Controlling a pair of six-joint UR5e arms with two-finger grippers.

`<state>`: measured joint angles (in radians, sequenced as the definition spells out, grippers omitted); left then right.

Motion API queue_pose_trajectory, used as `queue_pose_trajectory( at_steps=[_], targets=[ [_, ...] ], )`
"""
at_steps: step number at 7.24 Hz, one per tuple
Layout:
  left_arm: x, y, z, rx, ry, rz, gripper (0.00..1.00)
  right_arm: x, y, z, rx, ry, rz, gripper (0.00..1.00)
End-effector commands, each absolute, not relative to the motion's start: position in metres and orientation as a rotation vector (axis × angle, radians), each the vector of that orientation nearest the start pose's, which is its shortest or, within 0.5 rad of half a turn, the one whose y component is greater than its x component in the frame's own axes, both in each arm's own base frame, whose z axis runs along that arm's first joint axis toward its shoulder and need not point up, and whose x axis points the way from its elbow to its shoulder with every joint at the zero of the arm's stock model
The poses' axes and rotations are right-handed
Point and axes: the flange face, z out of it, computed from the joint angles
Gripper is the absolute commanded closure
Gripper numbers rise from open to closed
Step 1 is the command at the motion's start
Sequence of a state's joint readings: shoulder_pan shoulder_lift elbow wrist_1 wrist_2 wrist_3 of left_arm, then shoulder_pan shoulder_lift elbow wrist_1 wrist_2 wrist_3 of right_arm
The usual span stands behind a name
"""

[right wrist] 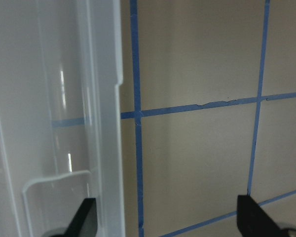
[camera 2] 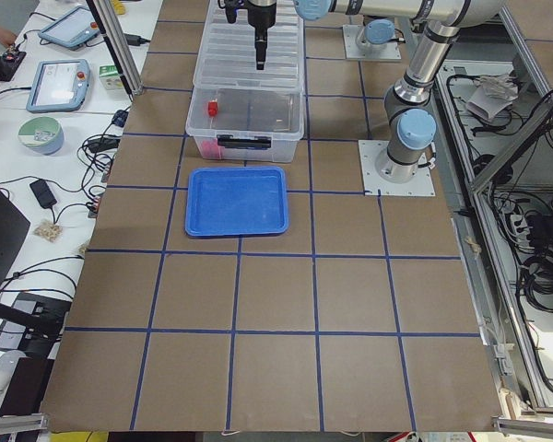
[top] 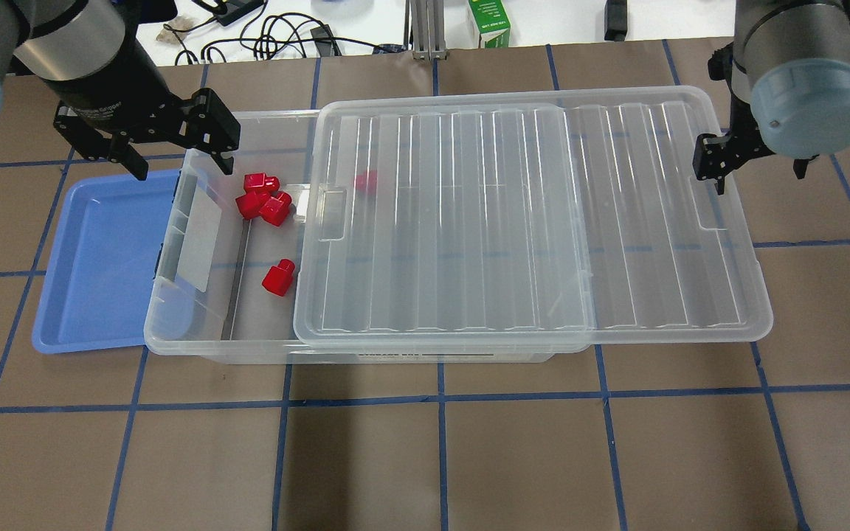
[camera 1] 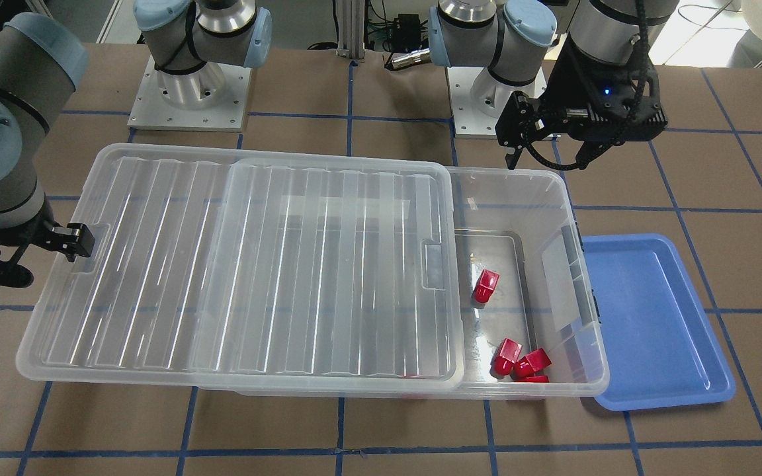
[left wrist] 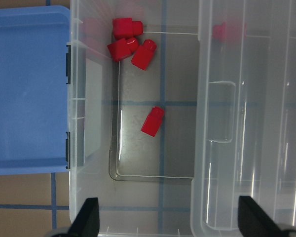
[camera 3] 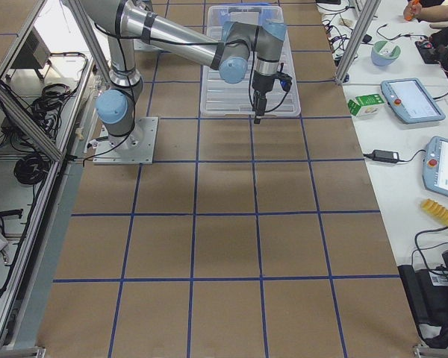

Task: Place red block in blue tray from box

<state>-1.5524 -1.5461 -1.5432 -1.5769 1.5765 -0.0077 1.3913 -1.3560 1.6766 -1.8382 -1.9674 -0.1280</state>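
Left gripper [top: 180, 158] hung over the open end of the box [top: 196, 345], jaws spread wide and empty. Right gripper [top: 714, 164] sat at the far edge of the lid [top: 506, 221], jaws also apart, one finger over the lid rim and one over the tabletop [top: 469, 457]. Couldn't tell if it touched.

The red block [top: 278, 277] I'd go for lay alone on the box floor, skewed to the walls, with a cluster of three blocks [top: 263, 199] in the corner. Blue tray [top: 100, 258] sat empty, right against the box end.

Worries, imo:
- The gap between lid edge and end wall looked tight for jaws that wide, so clipping something on the way down seemed likely.
- That glossy, skewed block could squirt out if the wrist wasn't turned to match.
- The lid overhung the box a lot, so a bump could tip it.
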Motion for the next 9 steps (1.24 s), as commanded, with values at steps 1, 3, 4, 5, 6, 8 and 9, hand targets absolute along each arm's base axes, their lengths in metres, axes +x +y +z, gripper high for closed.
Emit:
queue_pose_trajectory(
  at_steps=[1, 3, 4, 5, 6, 8, 9],
  targets=[
    [-0.124, -0.488, 0.513, -0.041, 3.134, -0.072, 0.0, -0.018, -0.565, 0.357, 0.037, 3.538, 0.226, 0.0],
    [-0.124, -0.488, 0.513, -0.041, 3.134, -0.072, 0.0, 0.011, -0.571, 0.377, 0.027, 3.442, 0.08, 0.0],
    [-0.124, -0.489, 0.514, -0.041, 3.136, -0.075, 0.0, 0.036, -0.575, 0.399, 0.002, 3.315, -0.042, 0.0],
    [-0.124, -0.491, 0.511, -0.041, 3.136, -0.067, 0.0, 0.051, -0.57, 0.429, -0.012, 3.268, -0.146, 0.0],
    [-0.124, -0.494, 0.502, -0.036, 3.136, -0.046, 0.0, 0.079, -0.556, 0.463, -0.066, 3.179, -0.256, 0.0],
    [-0.119, -0.509, 0.463, -0.036, 3.137, 0.009, 0.0, 0.13, -0.535, 0.509, -0.038, 3.121, -0.286, 0.0],
    [-0.12, -0.509, 0.414, -0.045, 3.135, 0.112, 0.0, 0.147, -0.525, 0.525, -0.035, 3.123, -0.195, 0.0]
  ],
)
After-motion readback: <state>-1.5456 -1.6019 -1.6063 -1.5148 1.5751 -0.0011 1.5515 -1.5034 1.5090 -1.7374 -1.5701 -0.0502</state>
